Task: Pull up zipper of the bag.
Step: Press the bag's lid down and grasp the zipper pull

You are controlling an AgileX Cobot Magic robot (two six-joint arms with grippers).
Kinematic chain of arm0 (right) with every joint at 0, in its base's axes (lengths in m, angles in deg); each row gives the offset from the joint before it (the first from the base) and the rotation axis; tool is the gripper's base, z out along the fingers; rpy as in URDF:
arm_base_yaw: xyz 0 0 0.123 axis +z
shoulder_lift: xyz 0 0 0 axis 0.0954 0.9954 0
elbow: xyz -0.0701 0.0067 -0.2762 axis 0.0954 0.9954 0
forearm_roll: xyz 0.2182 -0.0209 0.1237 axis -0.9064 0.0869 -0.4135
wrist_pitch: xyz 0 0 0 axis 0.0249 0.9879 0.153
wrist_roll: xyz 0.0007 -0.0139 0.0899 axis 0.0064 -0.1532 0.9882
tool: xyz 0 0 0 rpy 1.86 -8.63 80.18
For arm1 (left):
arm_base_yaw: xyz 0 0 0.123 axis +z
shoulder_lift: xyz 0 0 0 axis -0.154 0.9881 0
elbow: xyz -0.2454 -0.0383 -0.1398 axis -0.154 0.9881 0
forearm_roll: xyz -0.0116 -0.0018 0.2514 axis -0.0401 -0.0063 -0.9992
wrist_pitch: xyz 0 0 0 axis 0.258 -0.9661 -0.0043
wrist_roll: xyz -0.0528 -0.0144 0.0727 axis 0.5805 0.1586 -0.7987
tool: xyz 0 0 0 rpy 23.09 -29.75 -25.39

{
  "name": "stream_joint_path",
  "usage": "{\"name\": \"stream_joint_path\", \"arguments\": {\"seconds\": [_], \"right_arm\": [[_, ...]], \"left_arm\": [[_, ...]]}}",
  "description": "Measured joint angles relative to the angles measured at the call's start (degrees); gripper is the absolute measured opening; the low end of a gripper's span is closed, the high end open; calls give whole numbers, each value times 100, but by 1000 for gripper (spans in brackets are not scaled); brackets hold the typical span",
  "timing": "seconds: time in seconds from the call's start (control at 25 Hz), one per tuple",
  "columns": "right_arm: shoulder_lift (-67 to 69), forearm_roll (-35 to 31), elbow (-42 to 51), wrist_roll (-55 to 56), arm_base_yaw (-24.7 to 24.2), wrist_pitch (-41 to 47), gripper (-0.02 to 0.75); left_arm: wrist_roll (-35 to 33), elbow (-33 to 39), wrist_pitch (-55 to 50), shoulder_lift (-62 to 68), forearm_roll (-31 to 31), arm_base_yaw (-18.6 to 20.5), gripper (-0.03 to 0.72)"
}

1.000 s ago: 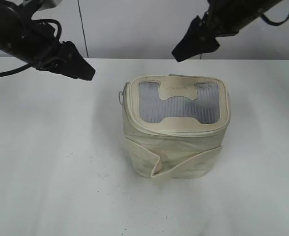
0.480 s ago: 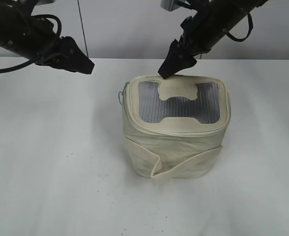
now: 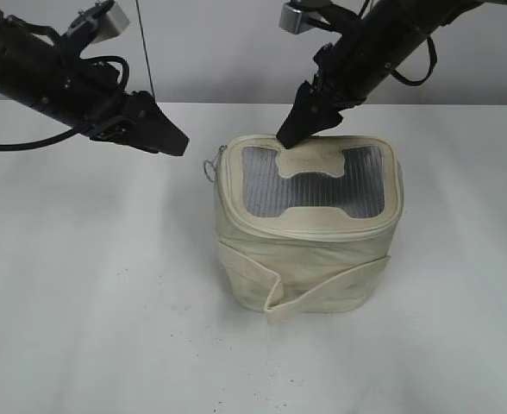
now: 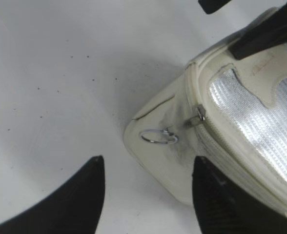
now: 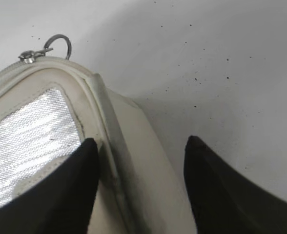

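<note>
The cream bag [image 3: 309, 259] stands upright mid-table, its lid with the grey ribbed window facing up. The zipper track [image 3: 309, 231] runs round the lid rim. A silver ring pull [image 3: 210, 168] hangs at the lid's back left corner; it also shows in the left wrist view [image 4: 158, 137] and in the right wrist view [image 5: 58, 46]. My left gripper [image 3: 174, 143] is open and empty, just left of that corner, with the ring ahead of its jaws [image 4: 148, 163]. My right gripper [image 3: 290, 134] is open and straddles the lid's back rim [image 5: 142, 142], one finger on the lid.
The bag's wide strap band [image 3: 322, 289] wraps its lower body, with a loose end at the front. The white table [image 3: 90, 302] spreads around the bag. A pale wall [image 3: 219, 52] rises behind the table's far edge.
My right gripper has come down and to the left onto the lid's back edge. My left gripper has moved right, closer to the bag's back left corner. The bag has not moved.
</note>
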Motion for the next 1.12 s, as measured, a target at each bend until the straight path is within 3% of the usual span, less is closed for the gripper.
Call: {"name": "stream_joint_path", "arguments": {"seconds": [0.16, 0.4, 0.76, 1.12], "right_arm": [[23, -62, -11, 0, 0, 200, 283], [23, -124, -11, -9, 0, 455, 34], [23, -118, -11, -12, 0, 482, 18], [23, -118, -11, -12, 0, 488, 18]], "left_arm": [[-156, -242, -219, 77, -47, -10, 536], [-733, -349, -268, 84, -538, -10, 554], [-1306, -372, 393, 84, -1721, -693, 554], [-1352, -406, 1120, 183, -2109, -1131, 554]]}}
